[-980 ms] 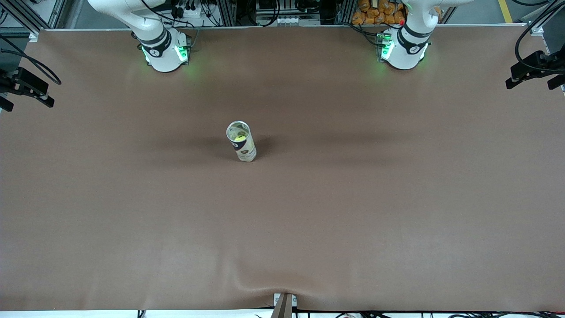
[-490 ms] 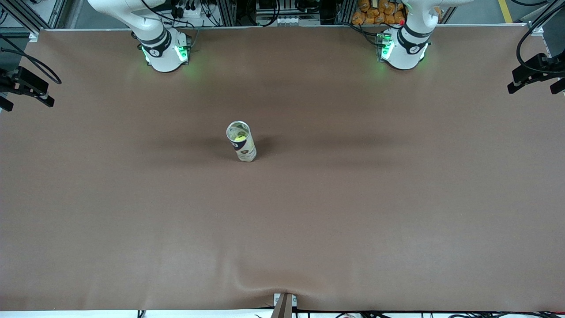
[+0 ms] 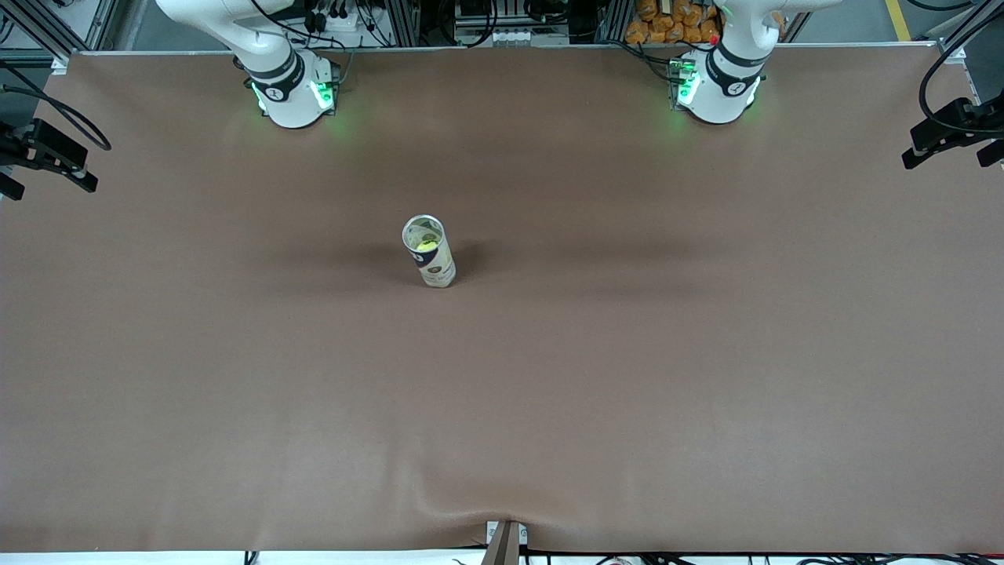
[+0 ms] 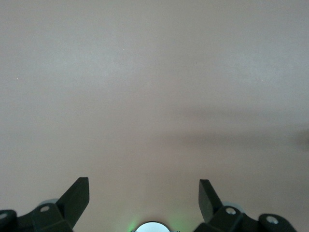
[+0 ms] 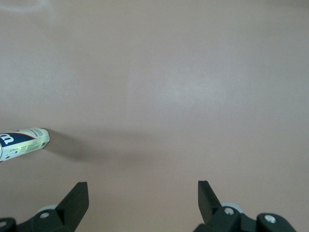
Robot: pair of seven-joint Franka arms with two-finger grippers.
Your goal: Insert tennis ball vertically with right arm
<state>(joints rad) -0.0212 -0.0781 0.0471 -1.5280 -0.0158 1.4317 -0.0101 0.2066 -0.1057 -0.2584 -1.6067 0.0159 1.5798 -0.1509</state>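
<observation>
A clear tennis ball can (image 3: 429, 253) with a dark label stands upright in the middle of the brown table, its top open. A yellow-green tennis ball (image 3: 426, 246) shows inside it through the open top. In the right wrist view the can (image 5: 24, 141) appears at the picture's edge, well away from my right gripper (image 5: 143, 193), which is open and holds nothing, high over bare table. My left gripper (image 4: 145, 193) is also open and holds nothing, high over the table by its own base (image 4: 153, 227). Both grippers show in the front view.
The right arm's base (image 3: 292, 94) and the left arm's base (image 3: 718, 90) glow green along the table edge farthest from the front camera. My black grippers with cables (image 3: 949, 129) (image 3: 47, 153) hang over both ends of the table. A small bracket (image 3: 504, 541) sits at the nearest edge.
The can and ball have not moved. Only my left gripper has shifted slightly.
</observation>
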